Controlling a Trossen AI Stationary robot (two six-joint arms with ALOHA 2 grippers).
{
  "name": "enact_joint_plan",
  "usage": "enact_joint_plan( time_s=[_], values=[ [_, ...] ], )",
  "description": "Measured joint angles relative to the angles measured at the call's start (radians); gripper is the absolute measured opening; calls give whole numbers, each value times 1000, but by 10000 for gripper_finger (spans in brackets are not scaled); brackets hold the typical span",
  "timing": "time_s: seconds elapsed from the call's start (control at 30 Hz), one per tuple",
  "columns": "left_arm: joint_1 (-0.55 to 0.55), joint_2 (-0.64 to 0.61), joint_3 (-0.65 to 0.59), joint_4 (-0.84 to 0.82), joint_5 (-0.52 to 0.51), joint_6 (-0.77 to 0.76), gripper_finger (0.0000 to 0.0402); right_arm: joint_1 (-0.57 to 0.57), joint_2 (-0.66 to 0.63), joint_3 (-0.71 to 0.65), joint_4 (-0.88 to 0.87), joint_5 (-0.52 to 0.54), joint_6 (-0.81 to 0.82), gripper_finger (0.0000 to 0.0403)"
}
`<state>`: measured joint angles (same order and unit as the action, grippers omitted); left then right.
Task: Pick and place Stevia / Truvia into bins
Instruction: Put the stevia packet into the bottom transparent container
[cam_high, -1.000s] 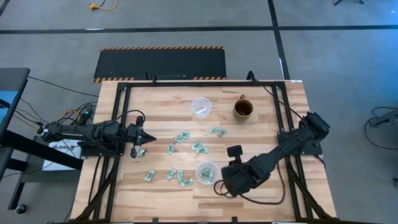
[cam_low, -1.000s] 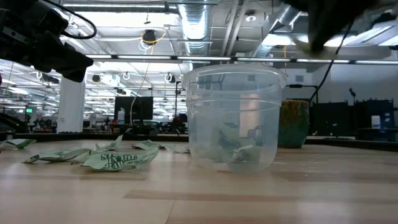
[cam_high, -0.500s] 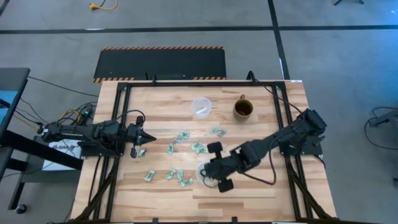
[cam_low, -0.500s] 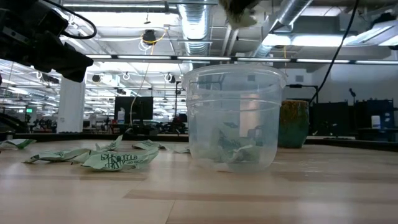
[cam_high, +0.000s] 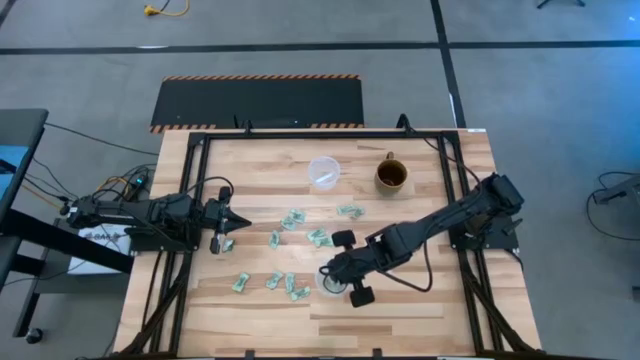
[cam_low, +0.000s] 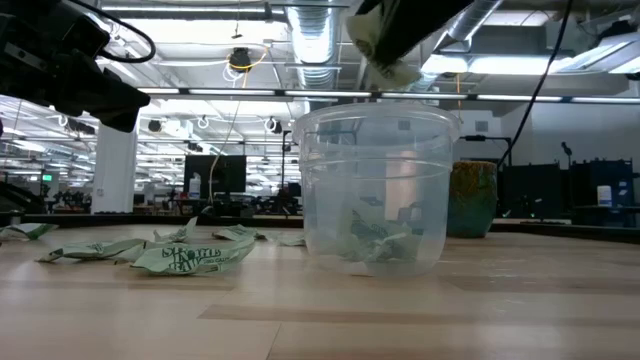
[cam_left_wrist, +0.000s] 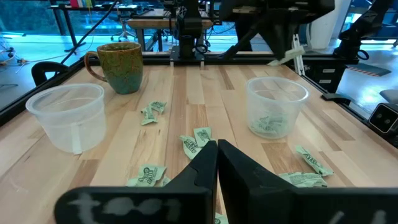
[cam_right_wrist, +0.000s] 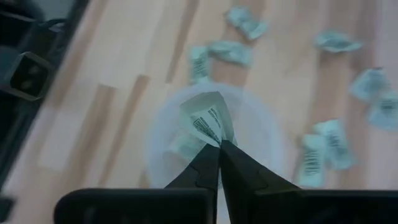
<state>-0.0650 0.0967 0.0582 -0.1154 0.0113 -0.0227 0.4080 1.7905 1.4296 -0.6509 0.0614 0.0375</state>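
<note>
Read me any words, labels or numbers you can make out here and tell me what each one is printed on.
"Stevia in the Raw", only partly legible: on the green sweetener packet lying nearest in the low view.
Barcode, digits too blurred: on the packet held in the right tool over the clear cup.
Print on the other loose packets: too small to read.
Green mug: no text visible.

The right arm is covering most of the near cup (cam_high: 330, 281) in the high view, the upper edge is cutting off the right gripper (cam_low: 385, 50) in the low view, and blur is smearing the packets (cam_right_wrist: 329, 148).
</note>
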Motion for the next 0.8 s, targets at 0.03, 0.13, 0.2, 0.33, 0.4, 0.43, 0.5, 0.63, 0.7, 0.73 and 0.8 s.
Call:
enact_joint_plan(
  time_s=[0.03, 0.13, 0.2, 0.33, 0.4, 0.43, 0.5, 0.63, 0.7, 0.73, 0.8],
  values=[
    [0, 0, 0, 0, 0, 0, 0, -1, 9, 1, -3, -18, 6, 10],
    [0, 0, 0, 0, 0, 0, 0, -10, 42, 0, -12, -74, 7, 20],
    [0, 0, 0, 0, 0, 0, 0, -16, 60, 0, -2, -99, 8, 30],
    [0, 0, 0, 0, 0, 0, 0, -26, 84, 0, -4, -116, 27, 58],
    [0, 0, 0, 0, 0, 0, 0, -36, 83, 0, -8, -117, 41, 72],
    [0, 0, 0, 0, 0, 0, 0, -38, 82, 1, -6, -117, 41, 78],
    [0, 0, 0, 0, 0, 0, 0, -44, 77, 1, -8, -116, 42, 89],
    [0, 0, 0, 0, 0, 0, 0, -48, 60, 2, -21, -110, 41, 104],
    [0, 0, 0, 0, 0, 0, 0, -54, 46, 2, -61, -80, 47, 107],
    [0, 0, 0, 0, 0, 0, 0, -59, 34, 2, -83, -47, 50, 108],
    [0, 0, 0, 0, 0, 0, 0, -79, 6, 2, -172, 39, 68, 108]
  ],
)
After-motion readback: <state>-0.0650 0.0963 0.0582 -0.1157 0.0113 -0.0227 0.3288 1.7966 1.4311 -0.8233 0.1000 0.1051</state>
